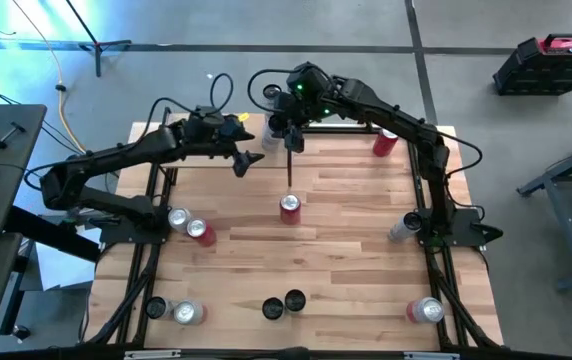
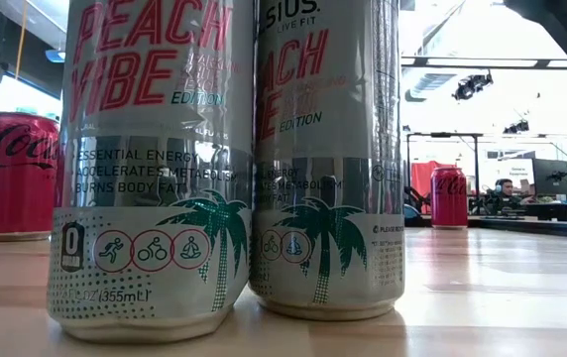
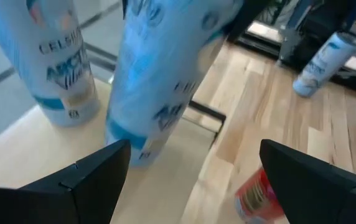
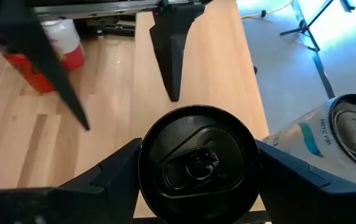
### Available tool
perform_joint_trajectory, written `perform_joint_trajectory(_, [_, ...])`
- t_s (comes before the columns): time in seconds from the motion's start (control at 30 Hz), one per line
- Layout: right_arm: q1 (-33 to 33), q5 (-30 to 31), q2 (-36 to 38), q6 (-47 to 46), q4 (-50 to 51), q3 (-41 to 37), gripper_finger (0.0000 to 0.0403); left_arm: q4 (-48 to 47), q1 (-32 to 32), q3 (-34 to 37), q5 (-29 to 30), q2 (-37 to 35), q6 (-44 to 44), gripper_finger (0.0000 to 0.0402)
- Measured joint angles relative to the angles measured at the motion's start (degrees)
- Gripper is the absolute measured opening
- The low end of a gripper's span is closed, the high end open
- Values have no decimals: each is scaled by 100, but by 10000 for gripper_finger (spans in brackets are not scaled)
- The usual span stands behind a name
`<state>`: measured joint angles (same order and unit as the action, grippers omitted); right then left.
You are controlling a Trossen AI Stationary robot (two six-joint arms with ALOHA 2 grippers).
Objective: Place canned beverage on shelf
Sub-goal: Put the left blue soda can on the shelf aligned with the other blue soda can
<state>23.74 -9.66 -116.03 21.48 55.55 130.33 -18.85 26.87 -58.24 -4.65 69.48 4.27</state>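
Can [image 4: 198, 163] with black top clamped in right gripper [image 4: 196, 171] above the shelf [image 4: 196, 56].
Left gripper [image 3: 190, 180] open beside a tilted pale can [image 3: 165, 74] on the shelf; crowding risks knocking a neighbour over.

Bright daylight, motion-blurred left wrist view
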Motion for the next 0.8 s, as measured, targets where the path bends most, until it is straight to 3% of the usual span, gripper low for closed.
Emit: perform_joint_trajectory(0.8, [77,219,-174,-193,-205,-1,258,388,11,2,-34,49,0,349])
